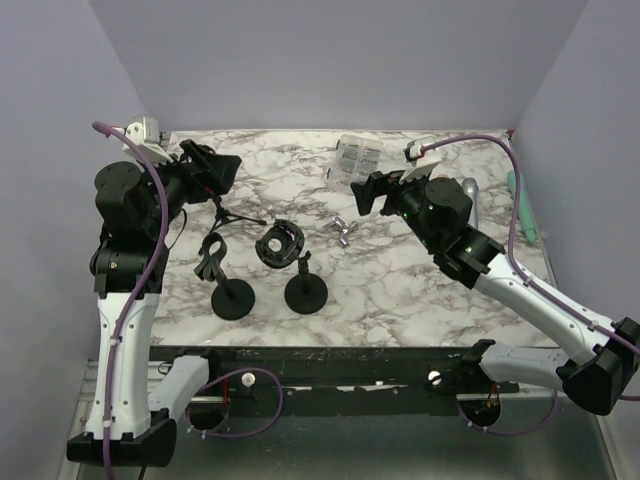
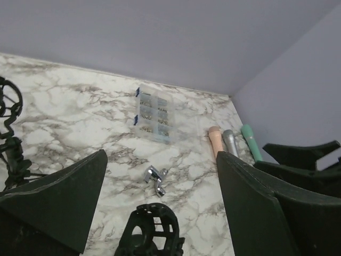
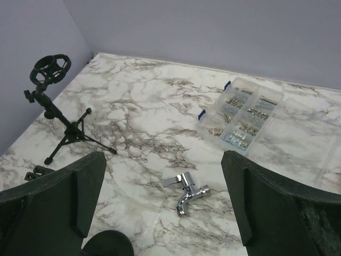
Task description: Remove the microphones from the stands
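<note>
Seen from overhead, with the far wall at 12 o'clock. The left arm rises from its base at 7 o'clock and folds at the elbow. The left pincer (image 1: 225, 168) hangs above the desk (image 1: 420, 290) near 10 o'clock, pointing toward 3 o'clock, its fingers spread wide and holding nothing. The right arm reaches in from 5 o'clock on a long diagonal. The right pincer (image 1: 362, 192) hangs at about 1 o'clock, facing 9 o'clock, its fingers also wide apart and holding nothing.

A peach microphone (image 2: 214, 140), a silver microphone (image 2: 230, 142) and a green microphone (image 2: 250, 141) lie side by side on the marble at the 3 o'clock edge, against the right wall and partly behind the right arm.

A tripod stand (image 3: 73, 132) is upright near 9 o'clock, just below the left pincer. A clip stand (image 1: 232, 297) and a post stand (image 1: 305, 293), both on round bases, stand near 7 o'clock. A shock mount (image 1: 278, 244) is fixed to the top of the post stand, a chrome tap (image 3: 185, 191) lies at the centre, and a parts box (image 3: 241, 114) sits at 12 o'clock.

Walls close the desk at 9, 12 and 3 o'clock. Bare marble stretches between 4 and 6 o'clock.
</note>
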